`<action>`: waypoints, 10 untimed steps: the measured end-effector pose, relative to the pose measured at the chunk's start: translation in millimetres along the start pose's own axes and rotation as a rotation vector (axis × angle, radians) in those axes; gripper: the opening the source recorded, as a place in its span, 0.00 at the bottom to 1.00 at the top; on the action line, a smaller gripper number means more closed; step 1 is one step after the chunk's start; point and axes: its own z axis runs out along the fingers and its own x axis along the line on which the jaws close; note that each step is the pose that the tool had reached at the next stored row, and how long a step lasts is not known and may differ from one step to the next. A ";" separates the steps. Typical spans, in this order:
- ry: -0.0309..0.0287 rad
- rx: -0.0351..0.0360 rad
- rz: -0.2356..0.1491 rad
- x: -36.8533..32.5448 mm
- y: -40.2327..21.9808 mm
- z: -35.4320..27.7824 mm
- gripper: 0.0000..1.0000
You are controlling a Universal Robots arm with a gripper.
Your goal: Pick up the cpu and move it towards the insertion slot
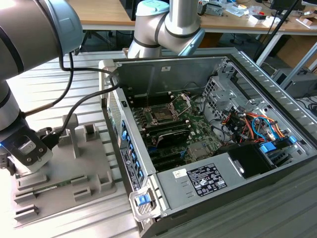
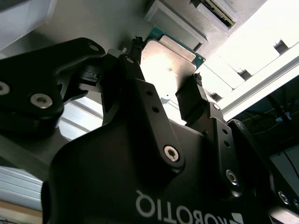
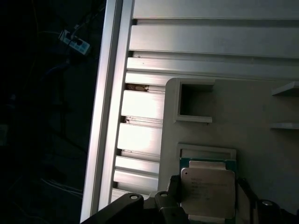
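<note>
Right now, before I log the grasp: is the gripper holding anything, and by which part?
Yes: the chip, gripped by two opposite edges between the gripper's jaws.

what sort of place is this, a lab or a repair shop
Probably a robotics lab bench for computer assembly: a robot arm beside an open computer case with its motherboard exposed, a grey parts tray on a slatted aluminium table, and cluttered wooden desks behind.

A silver-grey tubular robot arm (image 1: 183,15) carries pale blue joint caps (image 1: 151,6) and looping black cables (image 1: 71,74). Its matte black angular gripper (image 2: 166,74) shows silver socket-head screws (image 2: 171,153) and white lettering (image 2: 187,207) across its body.
</note>
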 end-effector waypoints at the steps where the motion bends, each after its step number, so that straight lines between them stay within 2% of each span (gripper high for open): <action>1: 0.0000 0.0000 0.000 0.0 0.0 -0.9 0.55; 10: 0.0000 0.0000 0.000 0.0 0.3 -7.4 0.55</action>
